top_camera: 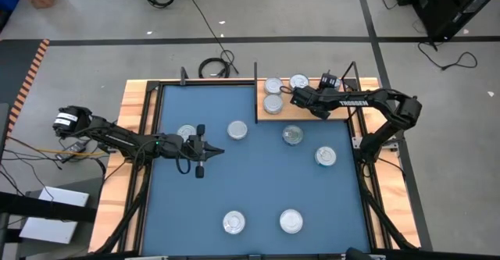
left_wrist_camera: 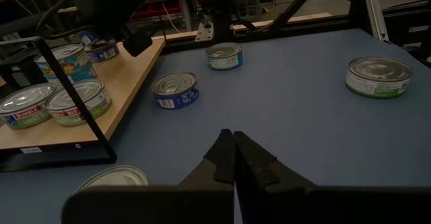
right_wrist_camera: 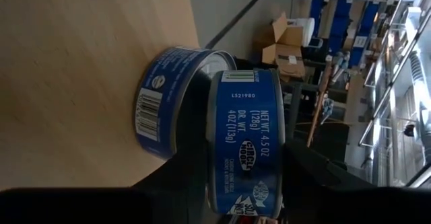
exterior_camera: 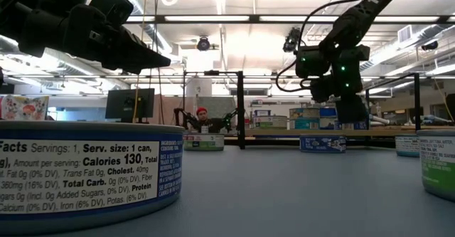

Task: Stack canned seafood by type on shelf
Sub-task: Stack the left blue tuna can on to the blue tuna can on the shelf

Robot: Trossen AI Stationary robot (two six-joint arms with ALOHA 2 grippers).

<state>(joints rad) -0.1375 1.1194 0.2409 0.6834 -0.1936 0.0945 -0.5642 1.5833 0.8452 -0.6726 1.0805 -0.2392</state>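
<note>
The shelf [top_camera: 312,110] is a light wooden board at the mat's far edge. On it stand three silver-lidded tins [top_camera: 273,85] [top_camera: 298,81] [top_camera: 273,103]. My right gripper [top_camera: 294,97] reaches over the shelf, shut on a blue-labelled tin [right_wrist_camera: 246,116]. That tin hangs just over another blue tin [right_wrist_camera: 165,103], which stands on the shelf by its flat bottom. Whether the two touch, I cannot tell. My left gripper [top_camera: 215,152] hovers shut over the blue mat [top_camera: 258,182], holding nothing, with a tin [top_camera: 186,133] beside its arm. My right gripper pinches the blue tin by its two flat ends [right_wrist_camera: 214,157], one finger on each, so the side label faces the wrist camera. The fingers [right_wrist_camera: 306,177] come in from the table's front, slanting slightly down, one above the other. The tin is level and clear of the shelf board.
Several more tins lie loose on the mat: mid-table [top_camera: 237,130] [top_camera: 293,135] [top_camera: 326,157] and near the front edge [top_camera: 233,222] [top_camera: 291,221]. A black frame post [top_camera: 256,88] stands at the shelf's left end. Cables [top_camera: 215,66] lie beyond the table.
</note>
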